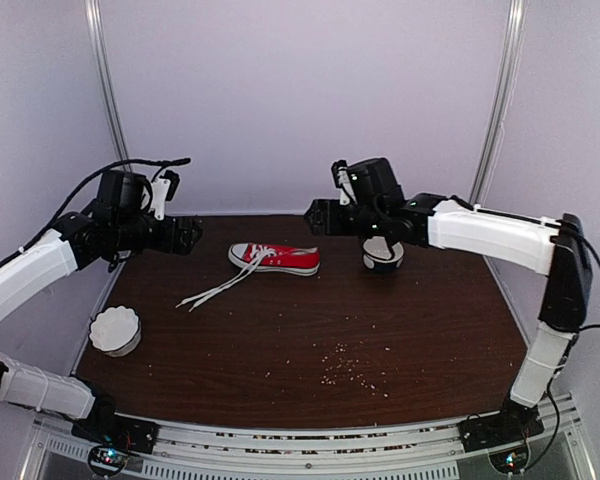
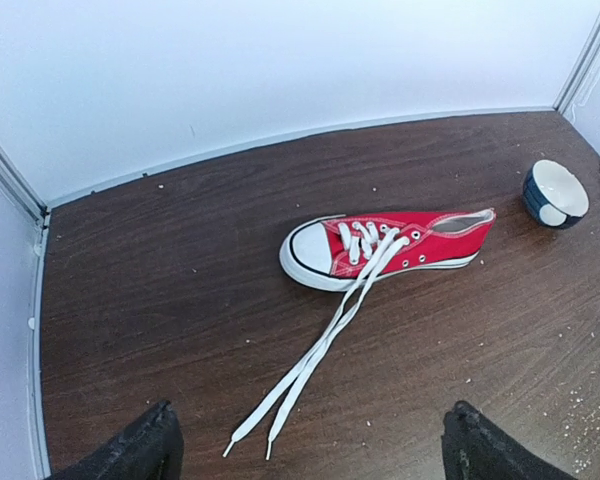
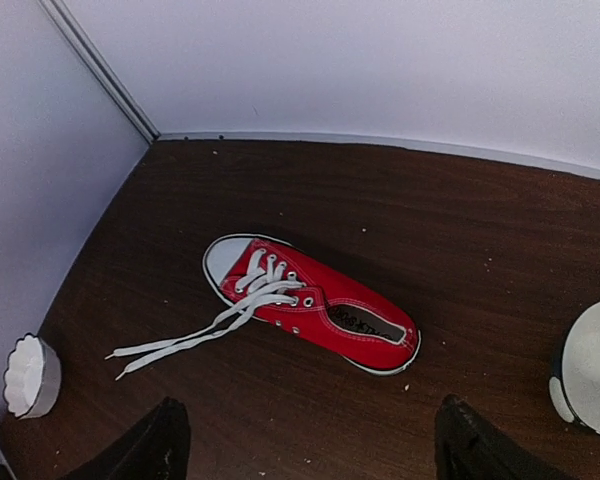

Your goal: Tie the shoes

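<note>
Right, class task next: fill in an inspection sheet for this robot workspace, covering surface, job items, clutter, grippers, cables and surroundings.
Surface: dark brown wood-grain table.
Job's things: red canvas sneaker with white toe cap rests on its sole near the back; its long white laces lie untied, trailing toward the front left.
Clutter: white fluted bowl by the left edge; dark blue bowl with white inside near the right gripper; pale crumbs scattered at the front.
Grippers: left gripper and right gripper both open, apart from the sneaker.
Cables: black cable loops over the left arm.
Surroundings: plain white walls, metal poles.
</note>
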Motion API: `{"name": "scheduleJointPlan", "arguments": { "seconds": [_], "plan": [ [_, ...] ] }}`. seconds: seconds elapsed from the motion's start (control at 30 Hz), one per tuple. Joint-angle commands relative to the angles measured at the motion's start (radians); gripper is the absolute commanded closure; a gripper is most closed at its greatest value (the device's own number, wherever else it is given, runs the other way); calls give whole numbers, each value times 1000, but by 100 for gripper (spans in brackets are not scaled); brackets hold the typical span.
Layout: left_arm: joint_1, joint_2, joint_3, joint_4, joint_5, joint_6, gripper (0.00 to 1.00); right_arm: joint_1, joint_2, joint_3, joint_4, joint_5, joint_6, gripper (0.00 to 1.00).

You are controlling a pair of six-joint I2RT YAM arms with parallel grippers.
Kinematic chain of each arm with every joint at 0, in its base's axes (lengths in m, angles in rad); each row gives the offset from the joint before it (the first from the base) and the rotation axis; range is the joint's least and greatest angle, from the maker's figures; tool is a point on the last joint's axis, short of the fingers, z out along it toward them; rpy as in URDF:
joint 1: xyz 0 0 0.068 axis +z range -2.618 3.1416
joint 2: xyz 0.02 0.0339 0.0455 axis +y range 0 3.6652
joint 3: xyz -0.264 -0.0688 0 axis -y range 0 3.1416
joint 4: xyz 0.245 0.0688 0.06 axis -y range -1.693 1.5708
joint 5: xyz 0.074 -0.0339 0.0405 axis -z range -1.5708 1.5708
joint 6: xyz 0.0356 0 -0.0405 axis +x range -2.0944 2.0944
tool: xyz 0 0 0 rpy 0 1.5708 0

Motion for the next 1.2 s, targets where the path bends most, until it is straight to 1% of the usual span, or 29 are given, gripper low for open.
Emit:
{"name": "scheduleJointPlan", "arguments": {
  "seconds": [0.0, 0.07, 0.13, 0.23, 0.33, 0.4, 0.43, 0.53, 0.67, 0.77, 0.9, 1.0, 1.07, 1.17],
  "plan": [
    [-7, -17, -46, 101, -4, -1, 8, -4, 229, 239, -115, 47, 79, 15],
    [-8, 3, -25, 72, -6, 11, 8, -15, 344, 348, -164, 58, 129, 14],
    [-8, 14, -6, 49, -14, 23, 8, -32, 424, 409, -185, 37, 174, 11],
    [-7, 0, -17, 62, -19, 29, 8, -54, 467, 390, -150, 39, 217, 11],
    [-8, -12, -27, 75, -33, 41, 8, -62, 484, 366, -134, 57, 225, 11],
    [-7, -12, -23, 72, -38, 51, 8, -62, 507, 368, -132, 40, 226, 11],
    [-6, -12, -23, 72, -40, 54, 8, -62, 520, 372, -132, 9, 231, 11],
    [-7, -5, -27, 73, -39, 50, 8, -64, 551, 366, -116, -31, 257, 14],
    [-7, 20, -19, 66, -16, 49, 8, -70, 556, 343, -67, -36, 275, 19],
    [-7, 27, -21, 69, -12, 46, 8, -88, 560, 333, -31, -73, 311, 28],
    [-7, 31, -21, 69, -18, 50, 8, -95, 567, 337, -19, -103, 343, 44],
    [-8, 29, -20, 69, -23, 56, 8, -94, 572, 339, -5, -122, 357, 58],
    [-7, 23, -21, 70, -27, 59, 8, -100, 573, 336, 3, -125, 363, 66],
    [-6, 20, -22, 72, -31, 63, 8, -113, 570, 322, 24, -142, 375, 82]
  ]
}}
